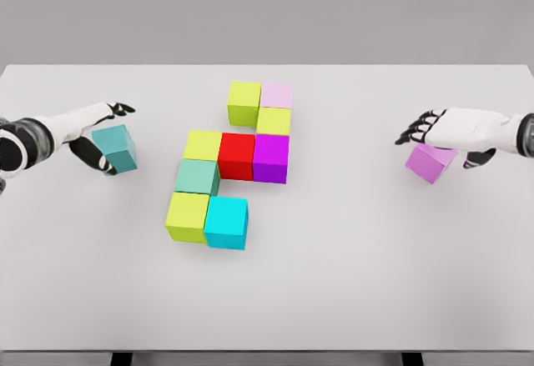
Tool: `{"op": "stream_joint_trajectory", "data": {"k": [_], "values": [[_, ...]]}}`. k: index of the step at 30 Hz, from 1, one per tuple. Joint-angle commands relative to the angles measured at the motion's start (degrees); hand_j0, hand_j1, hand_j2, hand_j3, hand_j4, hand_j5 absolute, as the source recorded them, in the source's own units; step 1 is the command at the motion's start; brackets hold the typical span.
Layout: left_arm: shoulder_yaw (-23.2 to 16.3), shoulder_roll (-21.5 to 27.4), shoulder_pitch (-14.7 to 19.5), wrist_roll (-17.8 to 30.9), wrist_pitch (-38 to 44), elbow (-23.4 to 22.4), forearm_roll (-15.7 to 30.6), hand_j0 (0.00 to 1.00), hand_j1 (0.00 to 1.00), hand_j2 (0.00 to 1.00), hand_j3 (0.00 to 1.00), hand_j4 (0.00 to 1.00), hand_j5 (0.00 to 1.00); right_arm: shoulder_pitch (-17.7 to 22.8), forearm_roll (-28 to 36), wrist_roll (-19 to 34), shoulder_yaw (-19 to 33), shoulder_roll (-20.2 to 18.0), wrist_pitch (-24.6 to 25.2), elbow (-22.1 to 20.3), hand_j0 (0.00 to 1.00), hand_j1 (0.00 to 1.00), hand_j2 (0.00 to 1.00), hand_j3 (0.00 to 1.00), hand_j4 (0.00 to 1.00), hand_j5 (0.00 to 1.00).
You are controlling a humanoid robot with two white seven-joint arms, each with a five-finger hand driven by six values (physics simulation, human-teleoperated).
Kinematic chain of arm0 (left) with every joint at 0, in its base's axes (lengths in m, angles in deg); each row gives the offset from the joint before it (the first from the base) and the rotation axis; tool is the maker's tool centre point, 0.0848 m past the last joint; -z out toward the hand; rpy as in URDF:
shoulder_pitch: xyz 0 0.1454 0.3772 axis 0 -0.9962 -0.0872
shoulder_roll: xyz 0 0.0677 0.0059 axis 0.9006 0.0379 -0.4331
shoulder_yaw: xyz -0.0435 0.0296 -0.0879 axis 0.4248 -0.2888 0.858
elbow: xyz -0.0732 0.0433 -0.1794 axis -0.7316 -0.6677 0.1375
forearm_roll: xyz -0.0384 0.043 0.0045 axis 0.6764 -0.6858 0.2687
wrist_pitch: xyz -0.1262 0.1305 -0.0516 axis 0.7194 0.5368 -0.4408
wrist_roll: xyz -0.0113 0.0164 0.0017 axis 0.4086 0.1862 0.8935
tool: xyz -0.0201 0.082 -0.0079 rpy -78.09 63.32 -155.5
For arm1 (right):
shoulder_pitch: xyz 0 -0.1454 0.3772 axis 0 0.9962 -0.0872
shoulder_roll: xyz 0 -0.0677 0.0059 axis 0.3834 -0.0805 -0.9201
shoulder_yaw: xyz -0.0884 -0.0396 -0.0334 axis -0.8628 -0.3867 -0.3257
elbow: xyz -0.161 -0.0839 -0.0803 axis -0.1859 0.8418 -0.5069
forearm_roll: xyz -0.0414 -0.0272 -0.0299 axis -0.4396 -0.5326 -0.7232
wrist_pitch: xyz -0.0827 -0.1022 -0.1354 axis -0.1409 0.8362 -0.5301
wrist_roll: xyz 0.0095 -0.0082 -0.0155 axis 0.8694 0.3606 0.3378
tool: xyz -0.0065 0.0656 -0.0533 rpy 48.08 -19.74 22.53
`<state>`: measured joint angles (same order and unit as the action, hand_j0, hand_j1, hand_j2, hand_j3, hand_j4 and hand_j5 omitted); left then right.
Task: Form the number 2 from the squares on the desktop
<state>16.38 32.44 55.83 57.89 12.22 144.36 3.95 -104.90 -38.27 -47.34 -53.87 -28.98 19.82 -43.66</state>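
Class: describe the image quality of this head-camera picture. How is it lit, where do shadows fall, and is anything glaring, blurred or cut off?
Head view: soft, even light, no glare; the white table shows only faint shadows beside the cubes, as under the cyan cube; edges slightly soft; both arms are cut off by the frame's sides.

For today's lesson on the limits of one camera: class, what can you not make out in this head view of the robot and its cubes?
- Left hand: the teal cube covers its palm and contact points.
- Right hand: it hides the top of the violet cube.
- Both arms: cut off at the picture's side edges.
- Cube cluster: far and under faces unseen, e.g. the red cube.
- Table: legs cropped at the bottom edge.
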Motion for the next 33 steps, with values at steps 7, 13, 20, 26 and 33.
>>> {"op": "stream_joint_trajectory", "data": {"k": [7,13,20,26,33], "values": [[-0.7,-1.7,-0.1,0.0,-0.1,-2.3,-2.5,0.99,0.99,0.99,0.99,0.99,0.99,-0.1,-1.0,0.0,-0.8,0.9,0.1,1.4,1.0,1.0,1.0,1.0,1.0,1.0],[-1.1,-2.4,-0.1,0.0,-0.1,-2.8,-4.6,0.98,0.98,0.98,0.98,0.98,0.98,-0.2,-0.2,0.0,-0.7,1.0,0.1,1.1,0.57,0.57,0.57,0.57,0.57,0.57],[-1.1,-3.0,-0.1,0.0,-0.1,-3.2,-6.6,0.97,0.97,0.97,0.97,0.97,0.97,-0.3,-0.1,0.0,-0.5,2.2,0.4,1.0,0.53,0.53,0.53,0.53,0.53,0.53],[-1.0,-2.9,-0.4,0.0,-0.1,-4.8,-6.7,0.97,0.97,0.97,0.97,0.97,0.97,-2.8,0.5,0.0,0.1,4.4,0.4,1.5,0.52,0.52,0.52,0.52,0.52,0.52],[-1.0,-2.8,-0.3,0.0,-0.1,-6.6,-6.8,0.97,0.97,0.97,0.97,0.97,0.97,-4.0,0.8,0.0,0.2,7.9,0.1,-0.2,0.52,0.52,0.52,0.52,0.52,0.52]]}}
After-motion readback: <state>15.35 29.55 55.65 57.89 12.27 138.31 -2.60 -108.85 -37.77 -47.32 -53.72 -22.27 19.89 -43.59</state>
